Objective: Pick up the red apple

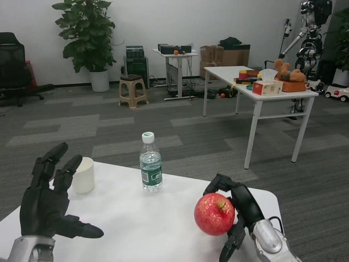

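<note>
The red apple [214, 213] is sitting on the white table [142, 229], to the right of the water bottle [150, 162] and nearer the robot than it. The right hand [235, 210] is wrapping around the apple's right side, its black fingers curling over the top and back and one finger hanging down below; it seems to be gripping the fruit, though whether the apple is lifting off the surface or resting on it is hard to tell from here. The bottle is standing upright with its white cap on and a green label around its middle. A white cup [83, 174] is standing to the left of the bottle, a little apart from it. The left hand [48, 199] is hovering further left of the bottle, just beside the cup, holding nothing, its fingers spreading upward and its thumb pointing toward the bottle's side of the table
</note>
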